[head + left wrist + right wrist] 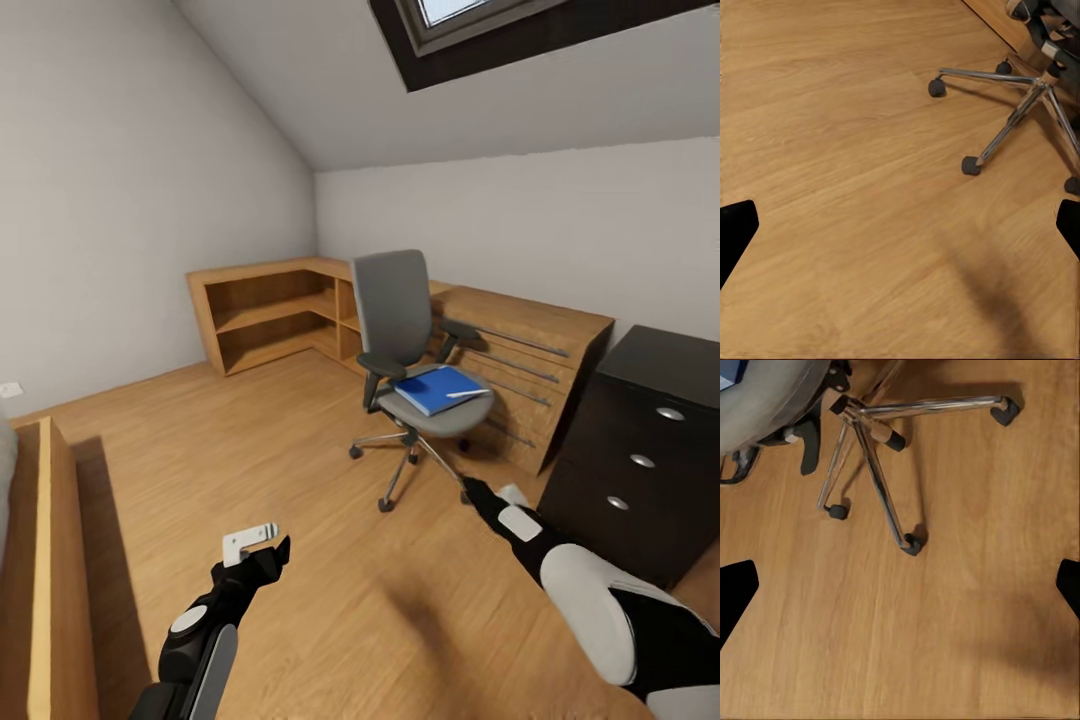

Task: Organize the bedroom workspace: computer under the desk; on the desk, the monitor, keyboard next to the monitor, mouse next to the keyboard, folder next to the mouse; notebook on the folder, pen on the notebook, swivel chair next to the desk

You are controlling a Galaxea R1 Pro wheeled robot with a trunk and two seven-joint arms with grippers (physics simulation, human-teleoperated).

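Head view puts the folder (436, 388) dead centre: bright blue, lying flat on the seat of the swivel chair (405, 340), with the pen (467, 393), a thin white stick, resting across its near corner. So the folder move is not yet done, and I can't make out a notebook from here.

The chair stands out on the wood floor (300, 450), in front of a low light-wood cabinet (270, 310), with the black drawer end of the desk (640, 440) just to its right, three silver knobs down the front. The desktop runs out of frame, so monitor, keyboard, mouse and computer can't be judged at all. By my reading the job is in its early stages: folder, notebook, pen and chair positioning are all left.

Out to the arms now. The left gripper (262, 543) hangs low over bare floor, well short of the chair; in the left wrist view its dark fingertips (736, 232) sit at opposite edges, jaws wide, nothing between them. The right gripper (472, 492) reaches toward the chair base; in the right wrist view its fingertips (736, 592) are equally spread, empty, chrome spokes and casters beyond.

Writing, brands, labels? None readable anywhere.
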